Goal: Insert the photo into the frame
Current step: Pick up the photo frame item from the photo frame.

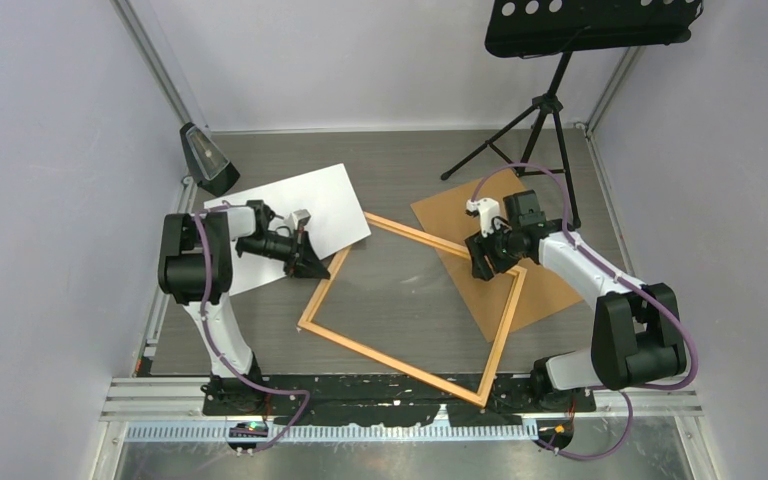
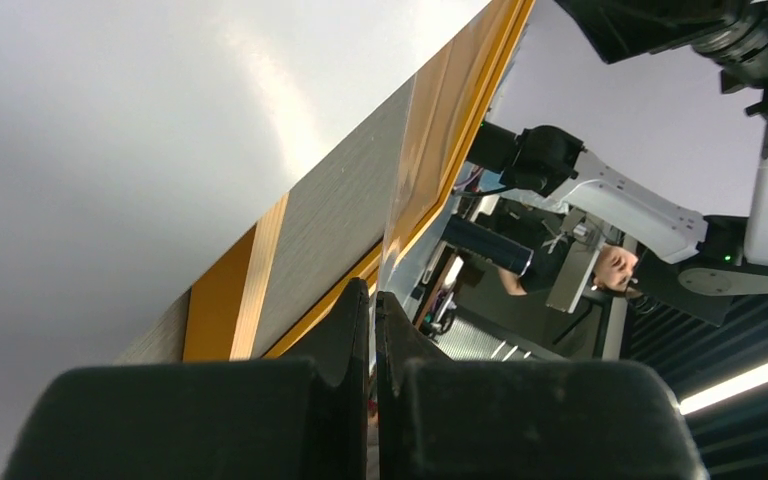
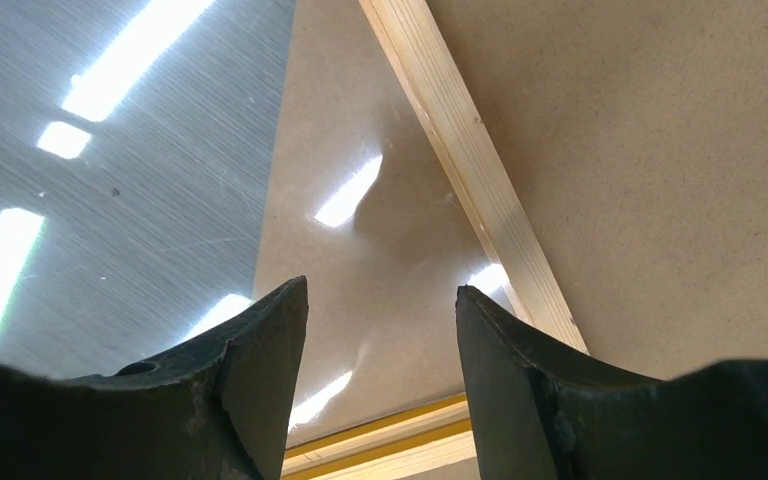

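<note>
The photo [image 1: 300, 212] lies white side up at the back left of the table; in the left wrist view it is the big white area [image 2: 140, 130]. The orange frame [image 1: 405, 352] lies flat mid-table, its far right corner over the brown board. My left gripper [image 1: 312, 264] is low at the photo's near edge, beside the frame's left corner. Its fingers [image 2: 350, 320] are pressed shut and I see a thin clear plastic sheet between them [image 2: 372, 300]. The frame's edge [image 2: 460, 130] runs just ahead of them. My right gripper [image 1: 481, 263] hovers open [image 3: 380, 292] over the frame's rail [image 3: 470, 170].
A brown backing board [image 1: 540, 290] lies under the frame's right side and also shows in the right wrist view [image 3: 640, 150]. A black music stand's tripod [image 1: 550, 110] is at the back right. A black wedge-shaped object [image 1: 208, 160] sits at the back left. Walls close in on three sides.
</note>
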Available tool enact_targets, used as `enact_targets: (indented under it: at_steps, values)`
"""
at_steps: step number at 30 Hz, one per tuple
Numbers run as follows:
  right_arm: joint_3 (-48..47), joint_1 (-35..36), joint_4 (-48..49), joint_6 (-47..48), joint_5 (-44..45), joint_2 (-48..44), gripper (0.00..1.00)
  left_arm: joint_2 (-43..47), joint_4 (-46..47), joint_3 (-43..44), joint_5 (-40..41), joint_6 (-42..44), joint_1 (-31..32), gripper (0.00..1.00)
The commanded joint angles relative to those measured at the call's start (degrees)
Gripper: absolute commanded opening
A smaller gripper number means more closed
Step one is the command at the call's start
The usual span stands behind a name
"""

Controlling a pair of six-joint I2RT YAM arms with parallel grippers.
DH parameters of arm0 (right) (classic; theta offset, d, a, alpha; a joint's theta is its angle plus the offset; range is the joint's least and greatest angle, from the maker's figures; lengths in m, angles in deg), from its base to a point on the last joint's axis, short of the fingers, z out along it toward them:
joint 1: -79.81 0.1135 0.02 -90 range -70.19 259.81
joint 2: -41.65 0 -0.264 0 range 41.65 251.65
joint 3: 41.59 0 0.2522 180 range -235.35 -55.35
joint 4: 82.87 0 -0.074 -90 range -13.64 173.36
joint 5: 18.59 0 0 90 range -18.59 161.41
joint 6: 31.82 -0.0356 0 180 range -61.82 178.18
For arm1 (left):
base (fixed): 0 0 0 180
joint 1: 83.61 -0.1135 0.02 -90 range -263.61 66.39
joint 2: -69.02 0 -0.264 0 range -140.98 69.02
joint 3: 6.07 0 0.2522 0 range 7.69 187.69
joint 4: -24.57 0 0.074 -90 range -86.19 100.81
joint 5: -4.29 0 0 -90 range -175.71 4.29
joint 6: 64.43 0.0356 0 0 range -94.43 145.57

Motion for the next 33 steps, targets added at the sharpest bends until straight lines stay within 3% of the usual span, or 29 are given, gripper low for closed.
enact_targets:
  at_steps: [1,33]
  values:
    - [0.6,-0.6,1.6,1.8,1.2,-2.2,0.62,0.2,0.0,-0.4,-4.3,-1.7,-1.9,0.00]
    - [2.7,-4.7,0.7,4.8,2.7,-7.1,0.62,-1.0,5.6,-4.2,-13.3,-9.8,-2.4,0.00]
